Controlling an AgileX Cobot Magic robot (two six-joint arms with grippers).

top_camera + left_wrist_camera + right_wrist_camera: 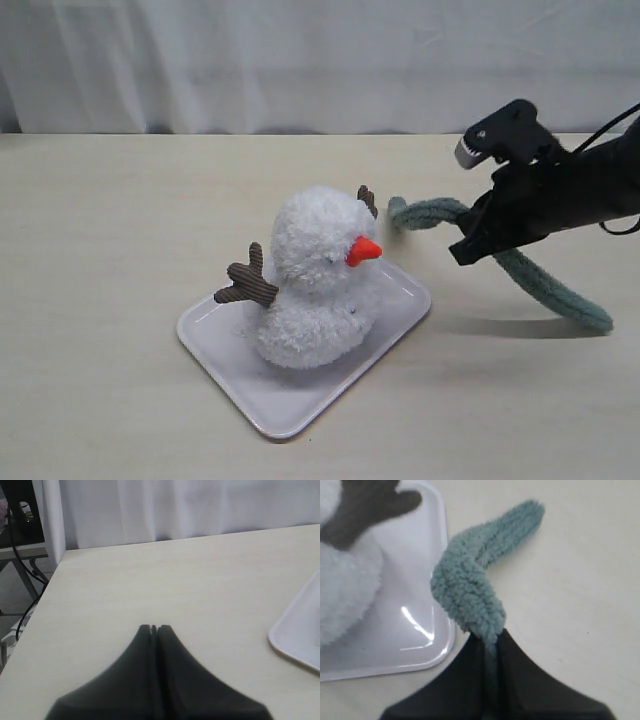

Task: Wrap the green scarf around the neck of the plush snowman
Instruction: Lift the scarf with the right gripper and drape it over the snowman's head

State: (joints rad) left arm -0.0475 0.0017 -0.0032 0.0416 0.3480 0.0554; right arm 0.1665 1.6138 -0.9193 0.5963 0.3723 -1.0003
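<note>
The snowman sits upright on a pale tray at the middle of the bench, orange nose pointing right. The scarf lies wholly to the right of the snowman, clear of the neck. One end rests near the far twig arm, just beside the head. From there the strip arcs right, then runs toward the near right of the bench.

The right pincer is clenched on the scarf a short way along from the end nearest the snowman, just off the tray's right edge. The left pincer is clenched on nothing. It hangs over bare bench left of the tray.
</note>
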